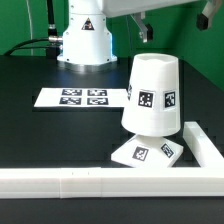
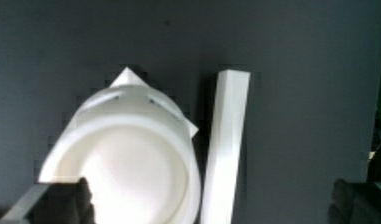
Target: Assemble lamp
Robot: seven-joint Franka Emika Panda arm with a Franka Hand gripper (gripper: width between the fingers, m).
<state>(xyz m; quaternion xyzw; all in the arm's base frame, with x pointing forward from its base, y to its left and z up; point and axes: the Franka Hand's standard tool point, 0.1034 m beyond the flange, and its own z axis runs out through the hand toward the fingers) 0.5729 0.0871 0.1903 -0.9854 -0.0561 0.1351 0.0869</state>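
The white tapered lamp shade [image 1: 152, 95] stands upright on the flat square lamp base [image 1: 147, 152], whose tagged corners stick out below it. The bulb is hidden under the shade. In the wrist view I look down on the shade's round top [image 2: 125, 165], with a base corner [image 2: 134, 78] showing past it. My gripper [image 2: 208, 205] hangs above the shade, open and empty, with its dark fingertips [image 2: 54, 203] wide apart. In the exterior view only a part of the gripper [image 1: 144, 28] shows at the top edge, above the shade.
A long white border rail [image 1: 90, 180] runs along the front and turns back at the exterior view's right [image 1: 205, 145], close beside the lamp; it also shows in the wrist view [image 2: 228, 140]. The marker board [image 1: 82, 97] lies left of the lamp. The arm's white pedestal [image 1: 85, 40] stands behind.
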